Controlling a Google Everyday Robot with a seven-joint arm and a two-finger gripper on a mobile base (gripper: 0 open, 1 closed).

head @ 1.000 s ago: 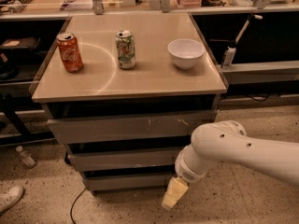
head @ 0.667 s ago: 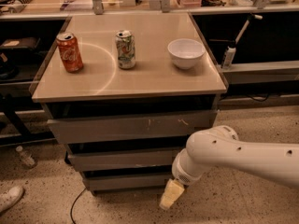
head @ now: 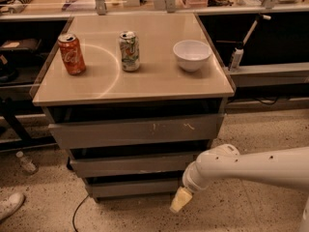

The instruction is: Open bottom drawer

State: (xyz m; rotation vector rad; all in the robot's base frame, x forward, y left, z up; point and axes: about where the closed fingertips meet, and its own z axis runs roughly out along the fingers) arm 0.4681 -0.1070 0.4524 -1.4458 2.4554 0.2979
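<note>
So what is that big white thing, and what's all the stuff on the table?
The white thing is a robot's arm. Its yellowish tip is the gripper, the part that grabs. It hangs low near the floor, by the right end of the bottom drawer, and it seems to hold nothing. There are several pictures, taken from above and in front of the grey drawer cabinet. On its top stand an orange can, a green-and-white can and a white bowl.

Gripper (head: pixel 181 200) beside bottom drawer (head: pixel 130 187), arm (head: pixel 251 166) beyond right edge
</note>
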